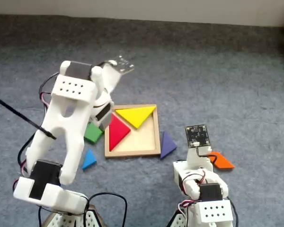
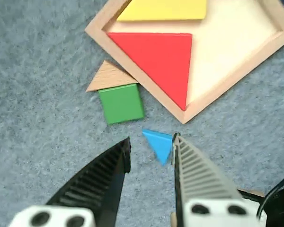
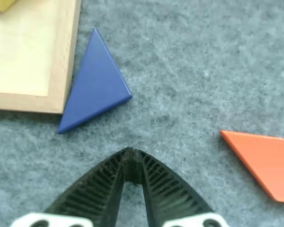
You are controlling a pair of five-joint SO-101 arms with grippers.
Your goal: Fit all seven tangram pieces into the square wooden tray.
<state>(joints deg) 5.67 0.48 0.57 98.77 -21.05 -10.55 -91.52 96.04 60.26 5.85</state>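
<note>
Left pincer point(image 2: 152, 138) is partly open, holding nothing — small blue triangle point(image 2: 160, 143) lies below its tips.
Right pincer point(image 3: 131, 150) is closed and empty, between dark blue triangle point(image 3: 94, 82) and orange piece point(image 3: 265, 163); tray point(image 2: 137, 71) holds red triangle point(image 2: 163, 61) and yellow triangle point(image 2: 165, 9) — green square point(image 2: 121, 103) just outside.

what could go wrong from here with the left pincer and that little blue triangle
1. The small blue triangle lies below one side of the open left pincer, not centred, so closing may shove or spin it instead of gripping it.
2. The green square and the tray corner are close by; a sideways slip might knock the square.
</note>
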